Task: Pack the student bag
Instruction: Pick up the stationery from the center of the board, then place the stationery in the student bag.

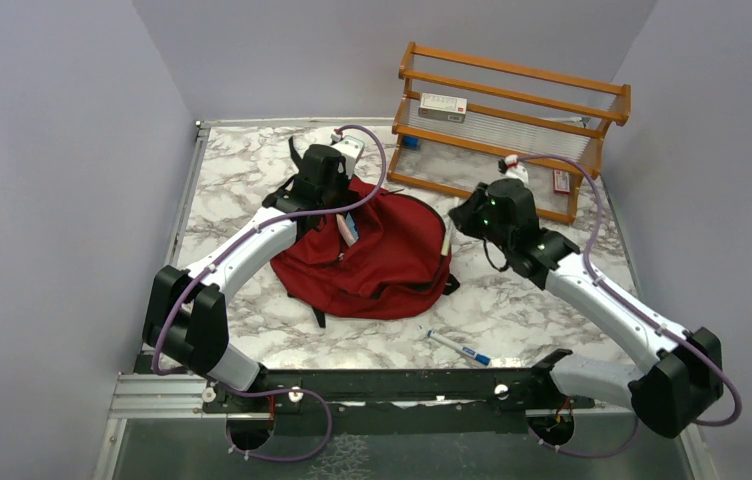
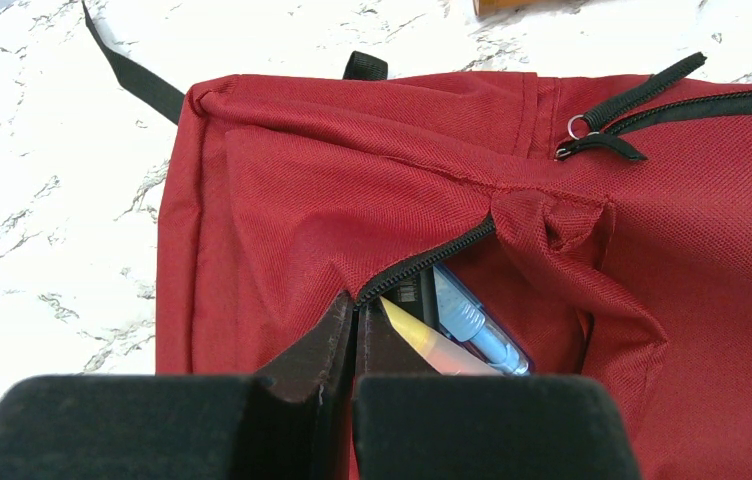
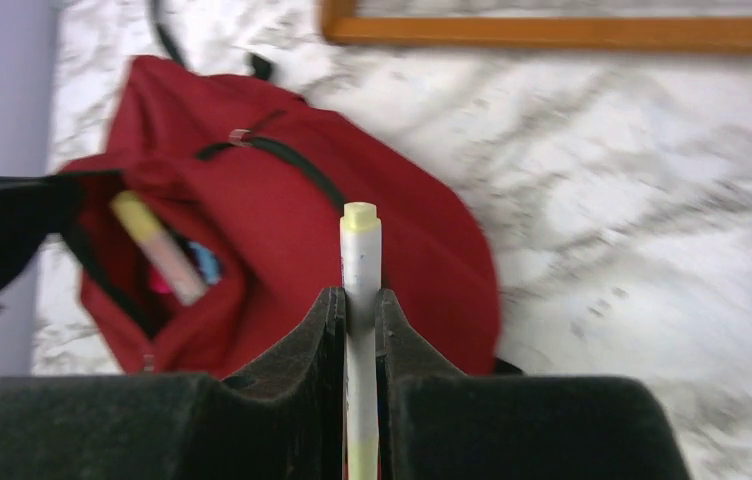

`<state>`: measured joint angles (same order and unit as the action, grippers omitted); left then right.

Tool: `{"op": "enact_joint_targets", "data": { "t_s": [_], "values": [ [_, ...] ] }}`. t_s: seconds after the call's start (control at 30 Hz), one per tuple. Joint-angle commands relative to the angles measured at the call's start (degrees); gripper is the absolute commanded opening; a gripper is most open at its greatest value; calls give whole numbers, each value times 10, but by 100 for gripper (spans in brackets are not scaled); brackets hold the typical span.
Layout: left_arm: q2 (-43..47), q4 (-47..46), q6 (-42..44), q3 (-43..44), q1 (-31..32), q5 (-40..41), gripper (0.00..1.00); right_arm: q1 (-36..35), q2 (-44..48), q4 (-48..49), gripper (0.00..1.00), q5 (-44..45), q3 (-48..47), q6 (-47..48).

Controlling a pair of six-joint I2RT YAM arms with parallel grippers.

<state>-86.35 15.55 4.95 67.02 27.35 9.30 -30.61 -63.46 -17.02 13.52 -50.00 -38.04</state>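
Lying nearest the arm bases: 1 slim white-and-blue pen (image 1: 459,348), loose on the marbled white tabletop (image 1: 552,300). Mid-table: 1 large dark-red fabric backpack (image 1: 392,255), front pocket unzipped, directly under the left gripper (image 2: 354,322) and just left of the right gripper (image 3: 360,305). Left gripper: jaws clenched on the pocket's zipper edge; 1 yellow highlighter (image 2: 427,345) and 1 blue pen (image 2: 480,330) show inside the pocket. Right gripper: pinching 1 white marker with yellow cap (image 3: 360,250), by the backpack's right edge. Far edge: 1 orange wooden rack (image 1: 512,120).
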Motion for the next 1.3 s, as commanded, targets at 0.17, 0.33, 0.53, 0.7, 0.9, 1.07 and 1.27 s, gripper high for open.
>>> {"op": "enact_joint_targets", "data": {
  "t_s": [0.17,0.33,0.53,0.7,0.9,1.07,1.27],
  "values": [
    [21,-3,1,11,-7,8,0,-110,-142,317,0,-48,-42,26],
    [17,-7,-1,8,-7,2,0,-140,-223,409,0,-56,-70,35],
    [20,-6,0,9,-9,5,0,-156,-290,468,1,-57,-102,47],
    [18,-7,0,8,-10,7,0,-160,-335,509,0,-57,-117,58],
    [14,-6,-1,9,-12,4,0,-162,-380,562,1,-52,-122,65],
    [14,-5,-1,11,-13,1,0,-166,-406,569,1,-50,-133,75],
    [12,-5,0,11,-15,1,0,-173,-435,559,1,-44,-140,83]
  ]
}}
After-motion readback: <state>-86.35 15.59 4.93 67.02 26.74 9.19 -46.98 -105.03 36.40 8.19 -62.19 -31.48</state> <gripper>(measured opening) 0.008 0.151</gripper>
